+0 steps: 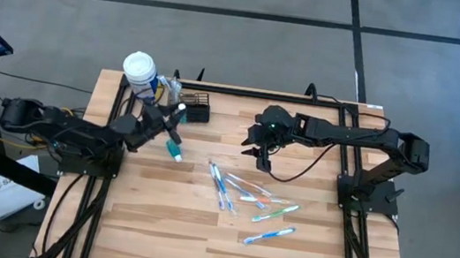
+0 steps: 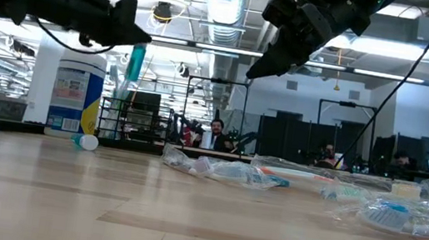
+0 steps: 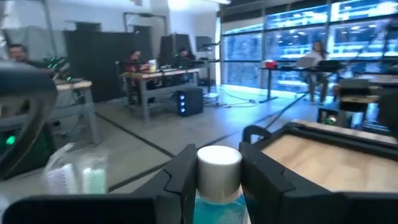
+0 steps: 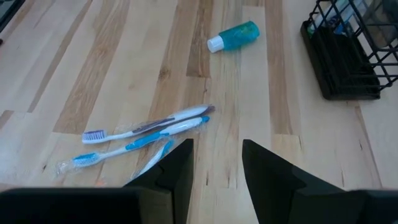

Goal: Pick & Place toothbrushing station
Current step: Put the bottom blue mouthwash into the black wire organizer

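Note:
The toothbrushing station, a black wire-mesh caddy (image 1: 197, 107), stands on the table at the far left and shows again in the right wrist view (image 4: 348, 56). My left gripper (image 1: 177, 115) hovers just near of it, shut on a small teal bottle with a white cap (image 3: 219, 163). A second teal bottle (image 1: 175, 151) lies on its side on the table, also seen in the right wrist view (image 4: 233, 36). My right gripper (image 1: 260, 158) hangs open above the table's middle, nothing between its fingers (image 4: 180, 168). My left gripper pinches the teal bottle's body (image 3: 217, 208) just below the white cap, one finger on each side. The fingers come in about level, from the table's left. The bottle (image 2: 135, 60) is lifted clear of the table and stands roughly upright in the hold.
A tall white canister with a white lid (image 1: 140, 68) stands at the far left corner beside the caddy. Several wrapped toothbrushes (image 1: 244, 193) lie scattered across the table's middle and right, below and near of my right gripper. Bare wood lies toward the near left.

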